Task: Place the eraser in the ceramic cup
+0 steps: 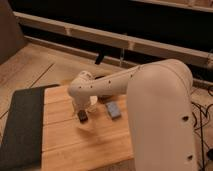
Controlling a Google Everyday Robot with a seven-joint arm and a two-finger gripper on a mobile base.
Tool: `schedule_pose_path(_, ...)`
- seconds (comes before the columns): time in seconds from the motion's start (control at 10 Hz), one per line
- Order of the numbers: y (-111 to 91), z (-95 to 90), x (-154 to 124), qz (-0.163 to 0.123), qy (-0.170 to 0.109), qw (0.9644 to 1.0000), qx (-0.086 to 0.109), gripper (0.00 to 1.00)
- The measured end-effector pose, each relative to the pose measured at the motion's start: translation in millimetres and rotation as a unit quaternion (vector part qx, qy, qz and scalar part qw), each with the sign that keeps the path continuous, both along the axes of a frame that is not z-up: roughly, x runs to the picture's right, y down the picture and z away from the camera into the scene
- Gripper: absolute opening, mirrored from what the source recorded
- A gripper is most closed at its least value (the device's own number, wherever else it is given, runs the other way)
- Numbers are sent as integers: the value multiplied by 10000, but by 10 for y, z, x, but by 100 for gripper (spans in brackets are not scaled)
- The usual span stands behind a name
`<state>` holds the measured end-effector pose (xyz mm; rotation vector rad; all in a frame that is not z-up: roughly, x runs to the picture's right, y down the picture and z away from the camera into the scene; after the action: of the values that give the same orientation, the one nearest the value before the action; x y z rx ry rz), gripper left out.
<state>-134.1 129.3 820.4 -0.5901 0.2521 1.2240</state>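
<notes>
Smooth, bulky cream-white arm, dotted with small dark holes, tapers to the gripper left of frame centre.

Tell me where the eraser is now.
In the camera view, the eraser is on the wooden table, right under the gripper and just left of the grey-blue block.

Matt wooden table beneath smooth plastic gripper
</notes>
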Motion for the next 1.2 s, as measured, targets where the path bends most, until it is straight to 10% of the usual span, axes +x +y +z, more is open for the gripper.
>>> schedule_pose_path(1.2,353,388,-233,-47,-45,9990,-445,65)
